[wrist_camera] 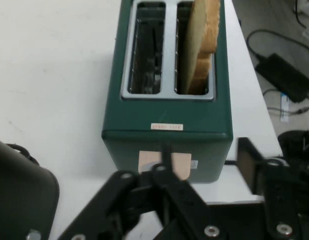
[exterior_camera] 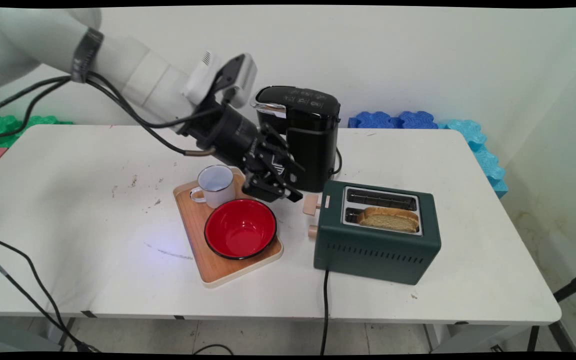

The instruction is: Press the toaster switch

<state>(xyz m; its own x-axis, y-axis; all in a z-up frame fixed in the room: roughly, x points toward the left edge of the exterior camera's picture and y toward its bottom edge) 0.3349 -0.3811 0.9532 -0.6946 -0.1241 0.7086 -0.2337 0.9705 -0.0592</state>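
My gripper hangs open just left of a dark green toaster, above the far edge of a wooden tray. In the hand view the toaster lies straight ahead of the gripper. One finger stands in front of the beige lever on its end face, and the other finger is off to the right. I cannot tell whether the finger touches the lever. A slice of bread stands in one slot; the other slot holds nothing.
On the tray sit a red bowl and a white mug. A black coffee machine stands right behind the gripper. The toaster's cord runs off the front edge. Blue foam mats lie at the back right.
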